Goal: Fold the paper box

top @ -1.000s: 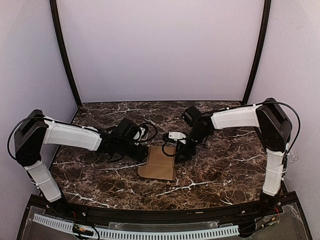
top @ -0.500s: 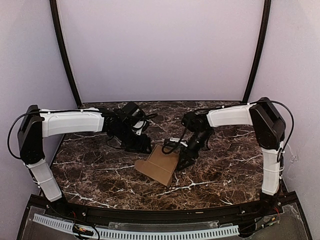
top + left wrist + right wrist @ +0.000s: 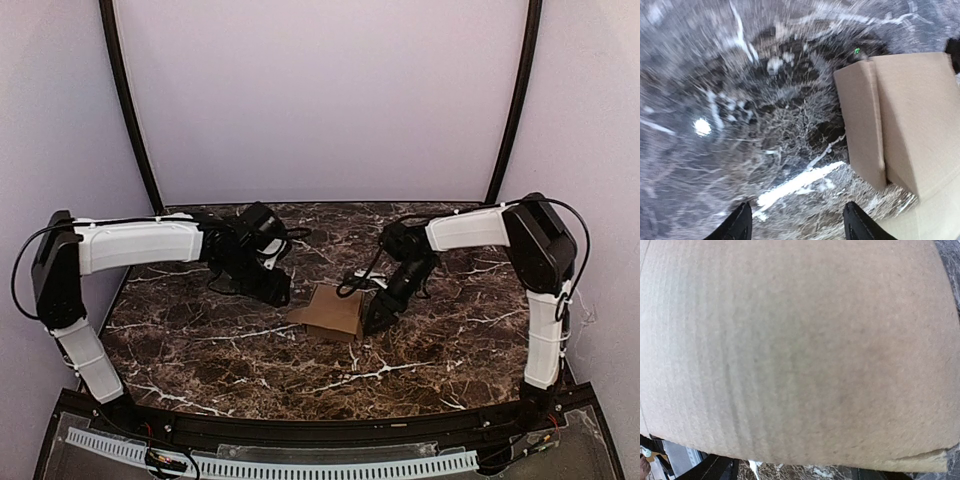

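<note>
From above, the box (image 3: 330, 310) sits mid-table (image 3: 200, 345), the left gripper (image 3: 276, 291) near its left side and the right gripper (image 3: 379, 317) at its right edge. The left wrist view shows wide jaws over marble, with the box at the right. In the right wrist view cardboard fills the frame, so I cannot tell that pincer's state.

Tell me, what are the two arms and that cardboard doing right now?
Left gripper open, empty, beside the paper box. Right gripper at the box's right edge, grip hidden. Box partly folded, on table. No obstacle seen.
</note>
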Controlling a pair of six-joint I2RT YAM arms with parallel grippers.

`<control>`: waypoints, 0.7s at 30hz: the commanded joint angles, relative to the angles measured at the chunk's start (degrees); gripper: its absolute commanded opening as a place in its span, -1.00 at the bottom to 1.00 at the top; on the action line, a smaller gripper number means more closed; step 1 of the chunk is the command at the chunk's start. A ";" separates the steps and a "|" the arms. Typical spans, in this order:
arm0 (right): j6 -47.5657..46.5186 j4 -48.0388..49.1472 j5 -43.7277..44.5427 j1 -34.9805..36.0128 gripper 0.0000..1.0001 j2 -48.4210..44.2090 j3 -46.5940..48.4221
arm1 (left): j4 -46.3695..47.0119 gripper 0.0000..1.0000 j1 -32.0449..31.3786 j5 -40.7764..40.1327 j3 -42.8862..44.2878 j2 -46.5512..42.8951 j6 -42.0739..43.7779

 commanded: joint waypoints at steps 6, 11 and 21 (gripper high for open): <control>0.49 2.39 4.08 -2.67 0.53 -8.28 -5.30 | 21.03 0.31 -21.65 -17.40 -17.49 -25.65 37.83; 1.18 4.28 4.34 -2.73 0.54 -10.05 -4.39 | 26.54 0.23 -24.40 -15.53 -20.02 -24.31 45.53; 1.45 3.64 4.01 -3.12 0.54 -10.90 -3.62 | 33.09 0.10 -27.74 -19.91 -16.93 -12.85 56.75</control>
